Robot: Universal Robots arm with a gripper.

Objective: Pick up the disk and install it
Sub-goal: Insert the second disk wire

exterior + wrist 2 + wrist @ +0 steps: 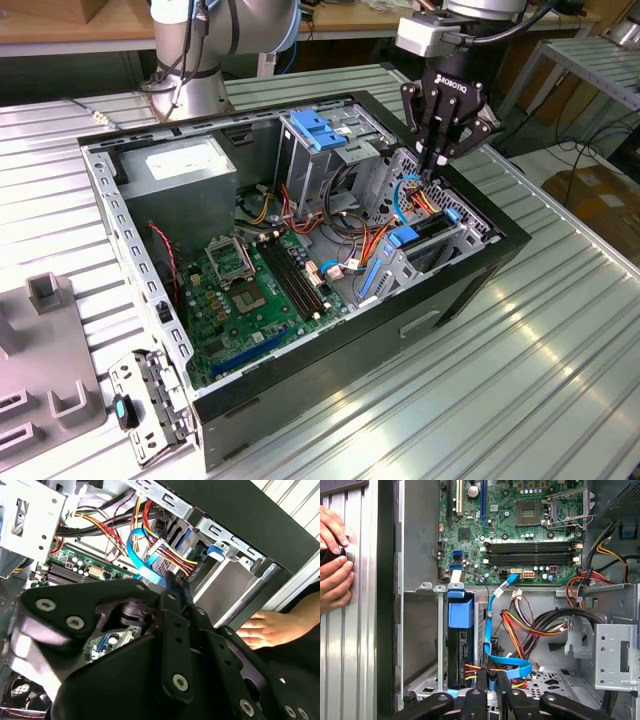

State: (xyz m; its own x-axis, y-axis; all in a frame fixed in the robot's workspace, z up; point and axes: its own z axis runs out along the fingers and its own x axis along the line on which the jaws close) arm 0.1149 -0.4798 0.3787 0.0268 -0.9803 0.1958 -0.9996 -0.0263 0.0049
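1. My pincer (437, 158) hangs over the front bay corner of the open computer case (330, 360), which lies on the ribbed metal surface (500, 400). Its fingers are drawn together to a point. I see no disk between them, so I read it as clenched and not carrying the disk.

2. The disk (432, 228) sits edge-up in the drive bay inside the case, with a blue plastic tab (460, 611) at one end (it looks slid into its slot rather than lying loose). In the first wrist view I see it as a dark slab (456, 655) behind that tab.

3. The relation that matters: in the exterior view the disk lies at about six o'clock from the pincer, close beneath it and apart from it. Its long axis runs roughly from eight o'clock to two o'clock, along the case's front wall.

4. Between the fingertips and the bay run a flat blue cable (492, 625) and a bundle of red, yellow and orange wires (520, 625). The pincer tips (497, 682) are just beside the blue cable's loop, nearer to it than to the disk's body. I cannot tell whether they touch it.

5. A person's hand (332, 565) rests on the surface outside the case wall, well apart from the bay.
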